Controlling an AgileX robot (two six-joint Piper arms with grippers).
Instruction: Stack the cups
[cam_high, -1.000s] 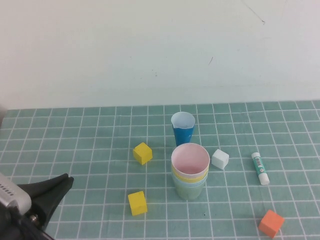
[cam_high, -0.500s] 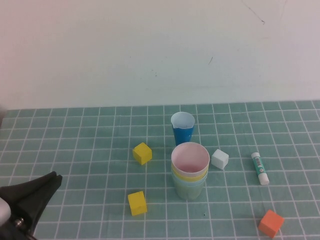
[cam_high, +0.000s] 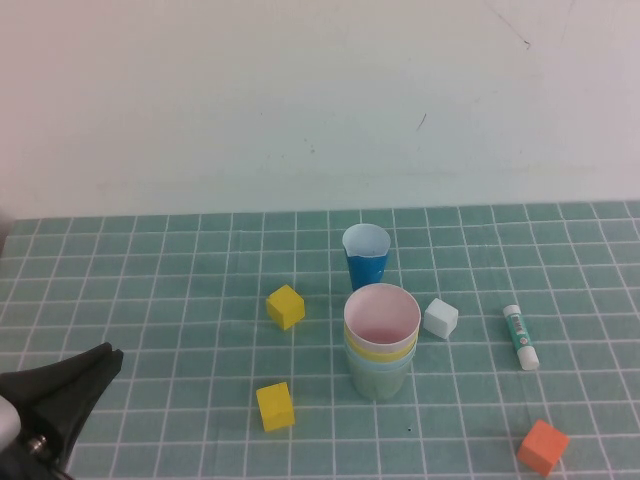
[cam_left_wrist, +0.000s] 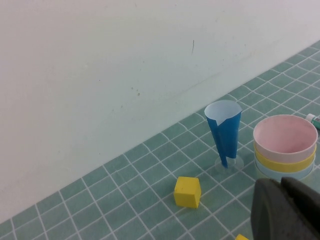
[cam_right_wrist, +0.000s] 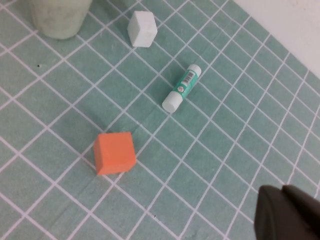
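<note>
L gripper (cam_high: 108, 357) fingers shut, pulled back | R gripper (cam_right_wrist: 282, 192) shut | cups (cam_high: 381, 340) stacked, unchanged

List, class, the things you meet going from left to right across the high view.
Left claw (shut, at the near left edge) → near yellow block → stack of cups → white block → glue stick → orange block. The right claw is out of view.

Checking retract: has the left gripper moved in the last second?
Yes. Left gripper, shut, pulled back toward the near-left corner, farther from the near yellow block. Right gripper is also shut.
</note>
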